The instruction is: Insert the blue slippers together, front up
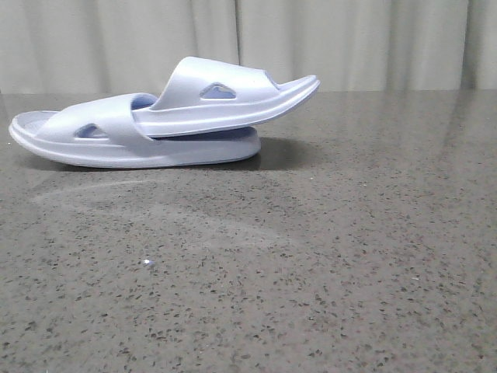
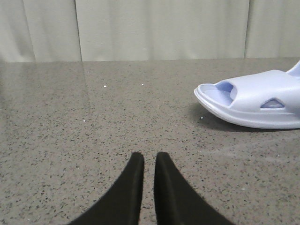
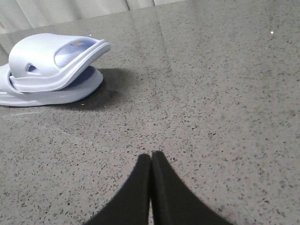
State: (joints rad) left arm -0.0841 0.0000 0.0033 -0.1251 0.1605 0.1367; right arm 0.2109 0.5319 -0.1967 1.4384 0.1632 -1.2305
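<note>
Speckled grey countertop (image 1: 311,295) fills the near ground. Left gripper (image 2: 149,161) hovers low over it, fingertips almost together with a thin gap, holding nothing; right gripper (image 3: 151,158) has its fingers pressed together, also empty. Farther back, toward eleven o'clock in the front view, the blue slippers (image 1: 167,116) sit nested, upper one's toe raised pointing three o'clock. Pale curtain (image 1: 349,39) hangs behind.

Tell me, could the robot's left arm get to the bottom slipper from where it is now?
Probably yes. Only bare table lies between the left gripper and the bottom slipper, with nothing standing in the way. The top slipper is tucked under its strap, so that strap is already filled.
</note>
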